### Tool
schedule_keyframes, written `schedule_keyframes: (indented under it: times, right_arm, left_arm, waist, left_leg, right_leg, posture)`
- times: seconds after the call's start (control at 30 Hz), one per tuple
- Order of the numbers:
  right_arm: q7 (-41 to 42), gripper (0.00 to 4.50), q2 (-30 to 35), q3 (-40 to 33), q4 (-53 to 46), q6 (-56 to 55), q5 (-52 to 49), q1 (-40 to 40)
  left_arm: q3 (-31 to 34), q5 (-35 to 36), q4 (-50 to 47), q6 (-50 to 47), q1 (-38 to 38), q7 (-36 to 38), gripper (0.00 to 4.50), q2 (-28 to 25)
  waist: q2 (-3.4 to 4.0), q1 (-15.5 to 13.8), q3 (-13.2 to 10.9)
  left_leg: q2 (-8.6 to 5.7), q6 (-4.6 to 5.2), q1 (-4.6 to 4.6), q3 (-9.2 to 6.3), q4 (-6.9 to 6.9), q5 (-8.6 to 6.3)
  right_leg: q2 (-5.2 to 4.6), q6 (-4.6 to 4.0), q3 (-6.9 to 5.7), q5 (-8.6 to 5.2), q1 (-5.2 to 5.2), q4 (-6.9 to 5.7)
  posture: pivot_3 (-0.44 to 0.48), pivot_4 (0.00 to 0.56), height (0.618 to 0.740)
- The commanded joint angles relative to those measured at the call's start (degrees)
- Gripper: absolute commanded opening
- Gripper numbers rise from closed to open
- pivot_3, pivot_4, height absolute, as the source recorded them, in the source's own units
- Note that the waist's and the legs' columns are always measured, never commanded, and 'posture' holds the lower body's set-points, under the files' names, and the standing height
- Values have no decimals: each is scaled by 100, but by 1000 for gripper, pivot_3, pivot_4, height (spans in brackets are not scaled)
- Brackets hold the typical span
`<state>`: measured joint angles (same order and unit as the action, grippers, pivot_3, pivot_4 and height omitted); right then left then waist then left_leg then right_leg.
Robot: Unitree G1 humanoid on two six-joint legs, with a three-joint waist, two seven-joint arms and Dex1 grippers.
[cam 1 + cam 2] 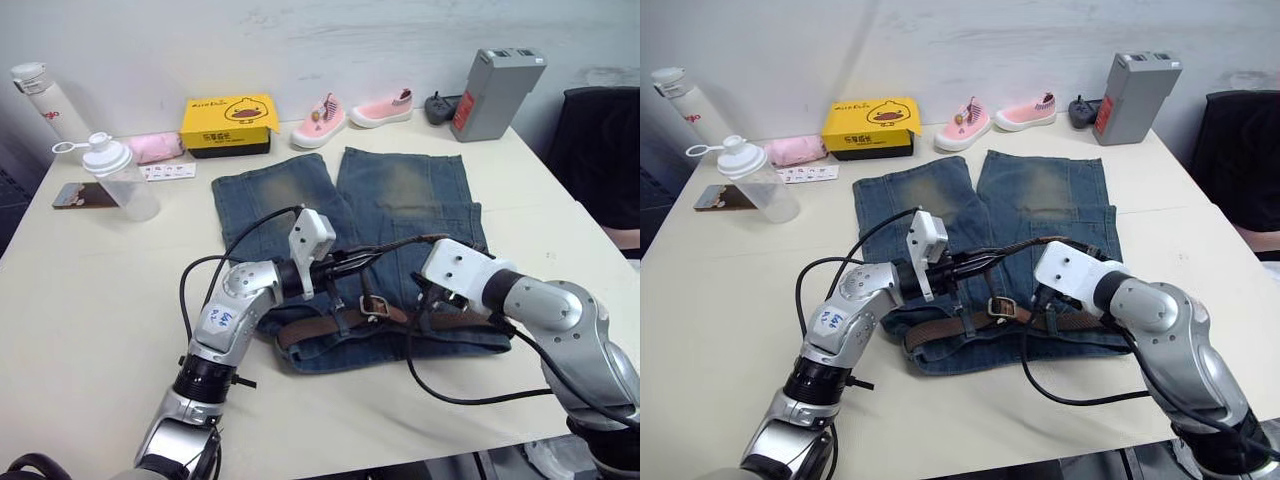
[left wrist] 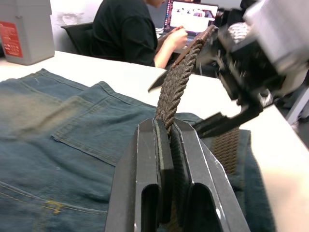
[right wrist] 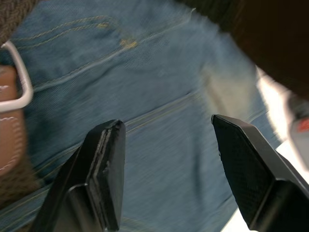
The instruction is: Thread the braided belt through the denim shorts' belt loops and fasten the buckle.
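The denim shorts [image 1: 400,200] lie flat on the table, legs pointing away and waistband toward me. Along the waistband runs the braided belt [image 1: 318,329], with its silver buckle [image 1: 373,304] near the middle. My left gripper [image 1: 345,265] hovers over the waistband, shut on the belt's free end [image 2: 175,82], which rises from between its fingers toward the right gripper. My right gripper [image 1: 428,305] is over the waistband just right of the buckle. It stands open above the denim [image 3: 159,87] with nothing between its fingers. The buckle's frame [image 3: 19,82] shows beside it.
At the table's far side stand a yellow box [image 1: 229,122], two pink shoes [image 1: 320,122], a grey box [image 1: 495,92] and a white bottle [image 1: 45,100]. A clear shaker [image 1: 122,180] and a phone [image 1: 82,195] lie at the left. A person [image 2: 128,29] sits beyond the right edge.
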<state>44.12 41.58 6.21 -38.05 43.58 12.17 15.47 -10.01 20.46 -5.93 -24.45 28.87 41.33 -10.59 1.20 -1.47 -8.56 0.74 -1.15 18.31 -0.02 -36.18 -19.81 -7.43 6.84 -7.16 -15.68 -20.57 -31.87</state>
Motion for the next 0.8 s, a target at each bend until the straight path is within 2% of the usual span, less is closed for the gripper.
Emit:
schedule_keyframes:
  times: [0.03, 0.17, 0.33, 0.5, 0.63, 0.8]
  right_arm:
    - [-81, 1961, -347, -77, -464, 499, -381, 165]
    - [-53, 129, -827, 96, -757, 1349, -931, 150]
    - [-262, 53, -849, 673, -857, 1631, -1084, 12]
    - [-554, 53, -239, 1545, -582, 1715, -730, -153]
    - [-746, 53, -22, 1793, -522, 1782, -695, -264]
    - [-898, 53, -46, 1614, -449, 1671, -803, -333]
  left_arm:
    - [81, 210, -353, -33, 30, 28, 69, 23]
    - [84, 286, -434, -72, -21, 81, 69, 2]
    - [67, 343, -520, -104, -77, 123, 69, -78]
    - [278, 550, -715, -340, -210, 17, 69, -176]
    - [486, 592, -882, -470, -571, 54, 69, -543]
    - [679, 597, -1137, -486, -1193, 75, 69, -1056]
  waist:
    - [1, 0, 0]
    - [5, -8, 2]
    - [6, -1, 3]
    - [7, 3, 4]
    - [9, 0, 6]
    - [-2, -13, 17]
  left_leg:
    - [0, 0, 0, 0, -1, 0]
    - [-2, 0, 1, -4, -2, 0]
    - [-6, 3, 4, -8, -2, -2]
    - [-6, 3, 3, -7, 0, -2]
    - [-4, 3, 2, -10, 0, -2]
    - [-5, 2, 3, -15, 2, -4]
  right_leg:
    - [0, 0, 0, 0, 0, -1]
    - [-1, -1, -1, 0, 0, -1]
    - [-5, -1, -3, 0, 0, 1]
    - [-4, -3, -2, -1, -2, 2]
    - [-4, -4, -4, -2, -1, 2]
    - [-6, -6, -9, -3, 0, 6]
  posture:
    - [0, 150, 739]
    - [0, 150, 739]
    - [0, 150, 739]
    - [0, 150, 739]
    - [0, 150, 739]
    - [0, 150, 739]
